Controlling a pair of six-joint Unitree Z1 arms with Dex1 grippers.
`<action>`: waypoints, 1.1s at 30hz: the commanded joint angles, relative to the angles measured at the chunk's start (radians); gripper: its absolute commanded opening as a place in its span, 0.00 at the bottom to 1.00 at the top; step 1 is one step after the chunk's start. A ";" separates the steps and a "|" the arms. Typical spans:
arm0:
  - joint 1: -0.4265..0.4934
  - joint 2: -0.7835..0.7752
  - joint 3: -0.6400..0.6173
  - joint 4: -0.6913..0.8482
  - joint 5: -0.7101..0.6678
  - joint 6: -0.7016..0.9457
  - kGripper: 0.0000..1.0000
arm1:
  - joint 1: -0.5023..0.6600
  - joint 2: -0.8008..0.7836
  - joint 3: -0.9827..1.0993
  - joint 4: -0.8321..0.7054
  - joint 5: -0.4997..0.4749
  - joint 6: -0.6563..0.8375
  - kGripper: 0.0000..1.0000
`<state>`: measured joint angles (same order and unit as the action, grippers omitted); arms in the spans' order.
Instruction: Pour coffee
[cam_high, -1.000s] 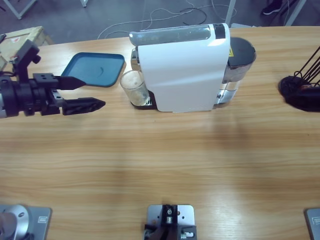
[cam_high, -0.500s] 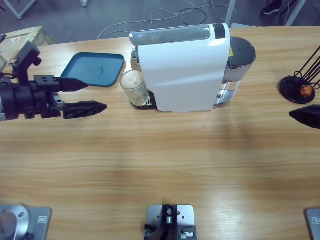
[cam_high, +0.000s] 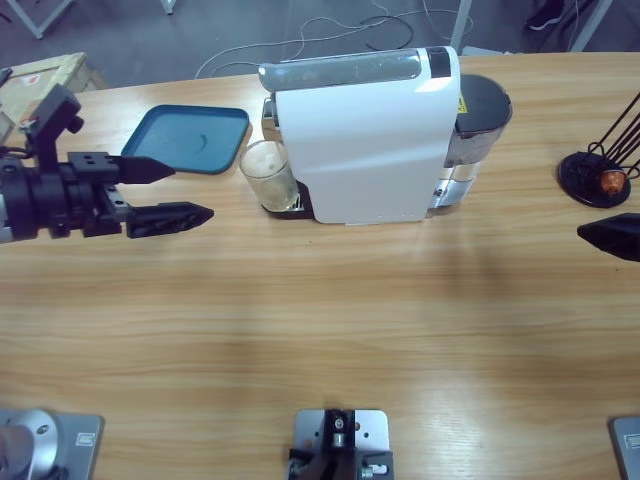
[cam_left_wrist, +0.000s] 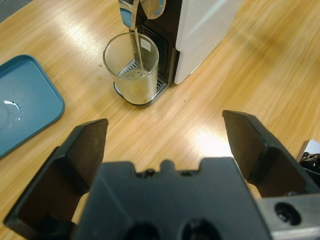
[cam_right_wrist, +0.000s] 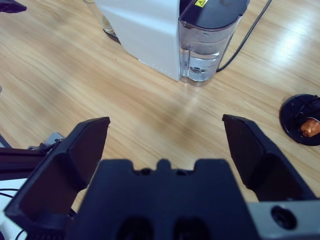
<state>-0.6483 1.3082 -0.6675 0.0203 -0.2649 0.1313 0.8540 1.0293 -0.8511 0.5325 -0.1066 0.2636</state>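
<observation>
- Coffee (cam_left_wrist: 136, 50) streams into the glass (cam_left_wrist: 131, 70), so we wait
- Left gripper (cam_high: 175, 190) wide, empty; we stay put
- Right gripper (cam_right_wrist: 165, 145) wide, clear

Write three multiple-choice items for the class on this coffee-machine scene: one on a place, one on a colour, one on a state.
1. Where does the clear glass tumbler stand?
A. On the tray
B. Under the spout of the white coffee machine
C. Between the left gripper's fingers

2. What colour is the flat plastic tray?
A. Blue
B. Red
C. Yellow

3. How is the left gripper?
A. Shut on the tumbler
B. Shut on nothing
C. Open, holding nothing

Answers: 1 B, a thin coffee stream runs from the spout into it. 2 A, blue in both the high and left wrist views. 3 C, its fingers stand apart, short of the tumbler.
</observation>
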 joint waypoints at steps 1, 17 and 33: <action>-0.010 0.009 0.022 0.009 0.013 0.007 1.00 | 0.010 0.021 0.013 -0.011 0.010 -0.003 1.00; -0.010 0.012 0.020 0.009 0.013 0.007 1.00 | 0.010 0.033 0.024 -0.028 0.019 0.000 1.00; -0.010 0.012 0.022 0.010 0.028 0.012 1.00 | 0.010 0.040 0.017 -0.023 0.025 0.000 1.00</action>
<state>-0.6483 1.3085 -0.6675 0.0203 -0.2581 0.1313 0.8540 1.0419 -0.8478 0.5115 -0.0987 0.2636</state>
